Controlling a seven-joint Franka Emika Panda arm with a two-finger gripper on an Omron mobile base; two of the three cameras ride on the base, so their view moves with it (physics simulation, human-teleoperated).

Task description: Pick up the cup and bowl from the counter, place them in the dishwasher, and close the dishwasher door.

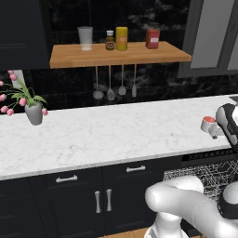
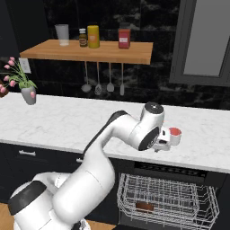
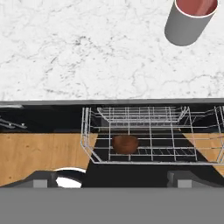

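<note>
Approaching cup (image 3: 190, 22) on counter (image 3: 87, 48) | gripper (image 2: 167, 143) beside it, jaw state cannot be told | advise centring over rim before descent | bowl (image 3: 125, 144) sits in dishwasher rack (image 3: 148, 131).

Showing glossy white rounded link shells on the arm (image 2: 96, 166), swelling into a bulbous base at lower left of the right base view; wearing dark bands at joints, a dark round cap up top, dark finger tips (image 3: 43, 178) along the hand view's bottom.
</note>
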